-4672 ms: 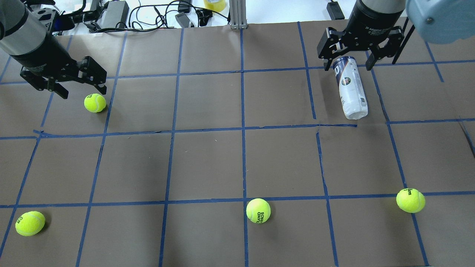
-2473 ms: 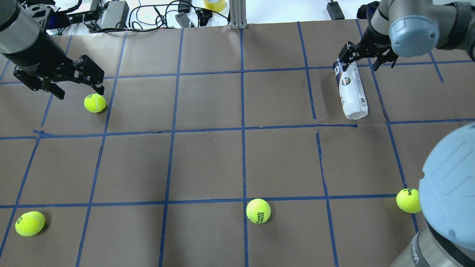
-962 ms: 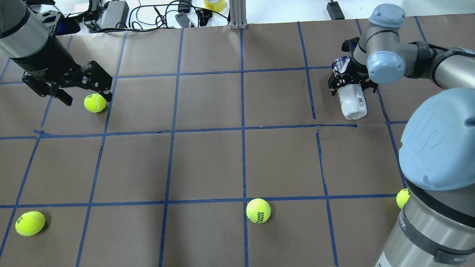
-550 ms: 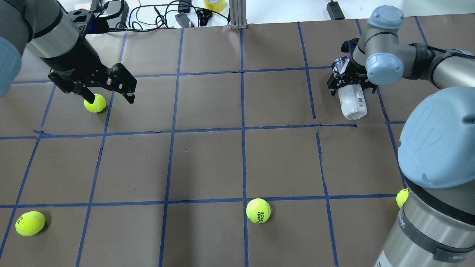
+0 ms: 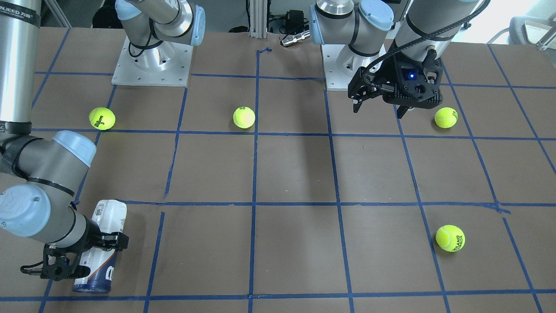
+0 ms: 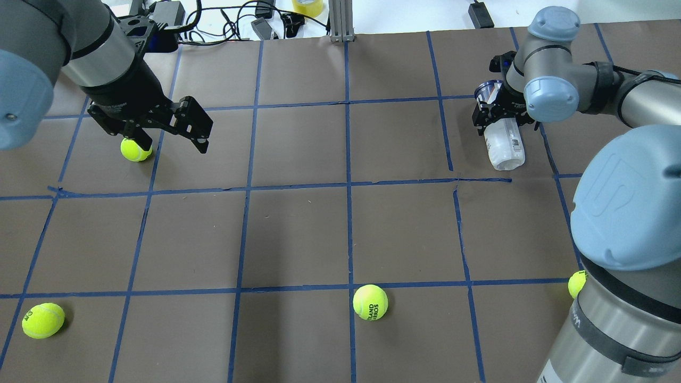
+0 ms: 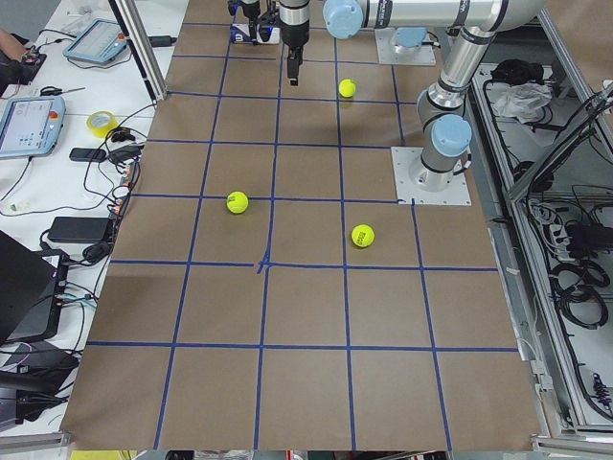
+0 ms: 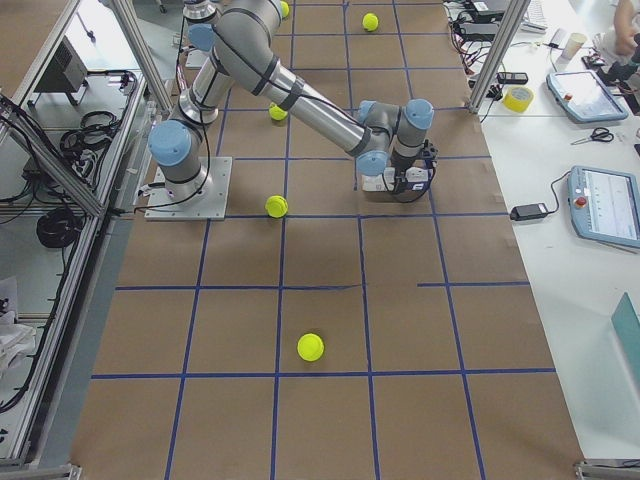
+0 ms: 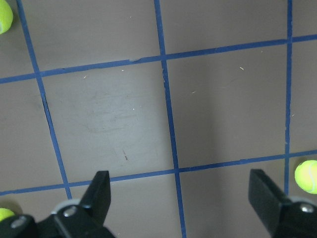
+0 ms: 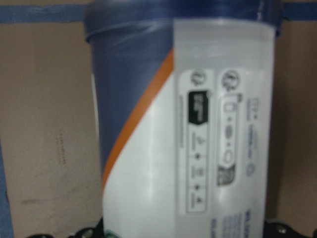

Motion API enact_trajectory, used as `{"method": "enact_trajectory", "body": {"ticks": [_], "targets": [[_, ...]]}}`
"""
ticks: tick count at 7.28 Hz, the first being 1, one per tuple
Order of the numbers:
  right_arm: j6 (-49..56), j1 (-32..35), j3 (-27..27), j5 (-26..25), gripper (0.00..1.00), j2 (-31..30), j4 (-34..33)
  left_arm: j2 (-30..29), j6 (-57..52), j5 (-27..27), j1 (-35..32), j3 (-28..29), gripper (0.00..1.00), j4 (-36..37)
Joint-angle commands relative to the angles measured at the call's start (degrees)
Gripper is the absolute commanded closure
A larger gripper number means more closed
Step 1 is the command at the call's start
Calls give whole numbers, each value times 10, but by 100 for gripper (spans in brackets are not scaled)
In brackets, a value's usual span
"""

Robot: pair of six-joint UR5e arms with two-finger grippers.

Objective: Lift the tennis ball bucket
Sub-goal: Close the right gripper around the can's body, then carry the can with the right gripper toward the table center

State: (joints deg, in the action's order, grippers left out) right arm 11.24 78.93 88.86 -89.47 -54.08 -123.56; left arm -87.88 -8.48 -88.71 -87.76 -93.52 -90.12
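Note:
The tennis ball bucket is a slim white can with a navy end. It lies on its side on the brown table, at the far right of the overhead view and at the lower left of the front view. My right gripper reaches down over its middle, one finger on each side, against the can's walls. The can fills the right wrist view and rests on the table. My left gripper is open and empty, hovering beside a tennis ball.
Loose tennis balls lie at the near left, near middle and near right, the last partly behind my right arm's big elbow. Cables and boxes lie past the table's far edge.
My right gripper came down over the lying can and its jaws narrowed onto it. My left arm moved right, past the tennis ball. The can has not left the table.

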Motion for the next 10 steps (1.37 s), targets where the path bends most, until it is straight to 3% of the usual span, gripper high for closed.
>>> {"method": "enact_trajectory", "body": {"ticks": [1,5,6,8,10], "targets": [[15,2,-2,2,44,-7,6,7,-9,-2,6,-3,0,-1],[76,108,-4,10,42,-45,4,2,-9,-3,7,-5,0,-7],[127,129,-4,10,42,-45,1,3,-10,-4,10,-3,0,-2],[332,148,-3,13,38,-45,-29,2,-10,-4,44,1,0,-5],[438,183,-2,47,38,-45,-31,2,-10,-2,72,4,0,-1]]}}
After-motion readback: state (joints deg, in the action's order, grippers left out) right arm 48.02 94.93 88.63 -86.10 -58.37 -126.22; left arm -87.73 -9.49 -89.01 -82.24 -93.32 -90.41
